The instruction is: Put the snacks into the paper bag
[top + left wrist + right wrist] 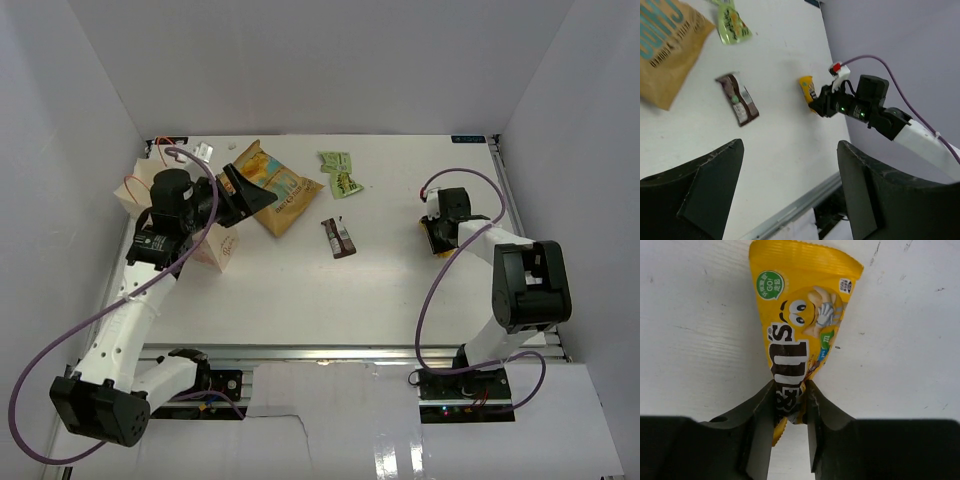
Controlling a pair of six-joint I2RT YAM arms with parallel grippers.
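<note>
1. The chip bag [280,190] is a crinkled kraft-brown pouch with yellow and teal print. It lies flat on the white surface [330,290], and the left wrist view cuts off part of it.
2. Just beside the chip bag, on the left arm's side, sits the paper bag [222,250], cream with faint pink print and orange cord handles. The left arm covers much of it, so we cannot make out its mouth.
3. The left pincer [245,195] hangs released at the chip bag's edge, its black wedge-shaped fingers [705,185] wide apart and holding nothing.
4. On the chip bag's other side, nearer the arm bases, lies the glossy brown bar [339,238]. Two green sachets [347,183] lie farther back.
5. Well beyond those from the chip bag, the right pincer [790,400] is clenched on a glossy yellow bar [800,315]. It pinches the wrapper to a narrow waist, and the fingers hide the bar's tail.
</note>
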